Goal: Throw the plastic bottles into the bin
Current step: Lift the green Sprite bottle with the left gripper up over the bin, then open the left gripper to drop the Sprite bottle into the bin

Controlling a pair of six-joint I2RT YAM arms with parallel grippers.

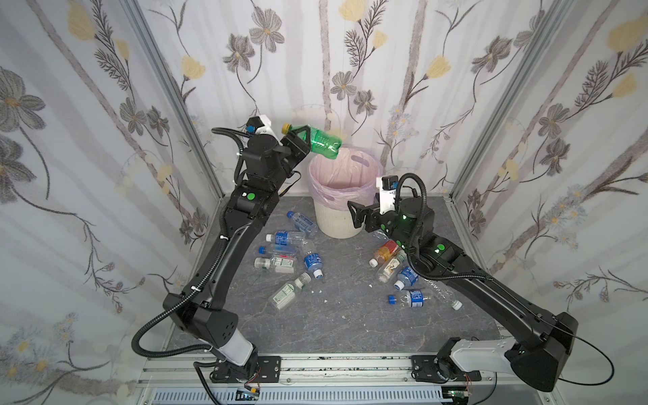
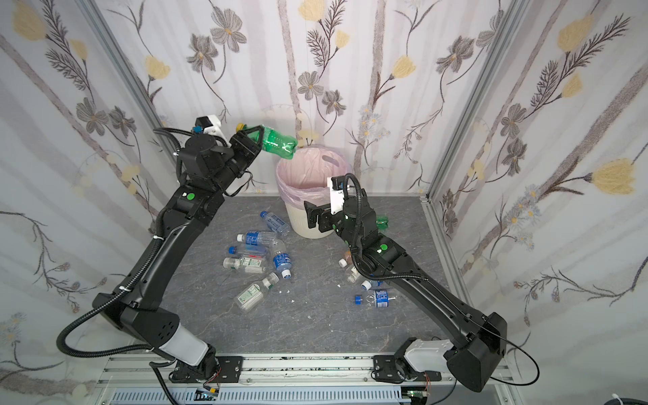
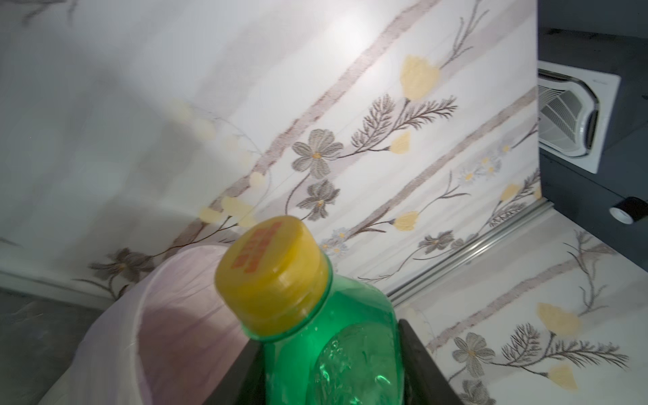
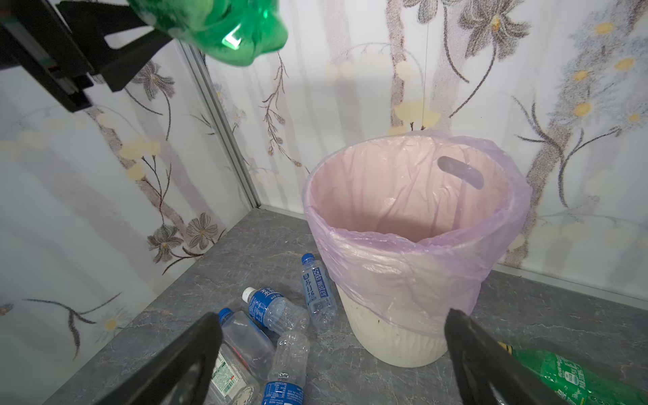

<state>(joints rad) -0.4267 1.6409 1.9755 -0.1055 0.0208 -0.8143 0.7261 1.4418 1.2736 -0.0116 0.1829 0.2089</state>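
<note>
Grey marbled worktop (image 1: 350, 315), floral walls around. Upright on it, cream ribbed bin (image 1: 338, 228), lined with pale pink bag (image 4: 403, 273). Above bin's left rim: left tool (image 1: 305, 139) clenched on green bottle (image 1: 326, 142) just below its yellow cap (image 3: 270, 277), bottle tilted, base over the rim. Just front-right of bin: right tool (image 1: 355, 214), released, jaws spread wide, nothing between them. Flat on worktop: plastic bottles in 2 loose groups, blue-labelled ones (image 1: 285, 238) front-left of bin, orange one (image 1: 384, 254) among others front-right. Second green bottle (image 4: 568, 378) lying right of bin's base.
</note>
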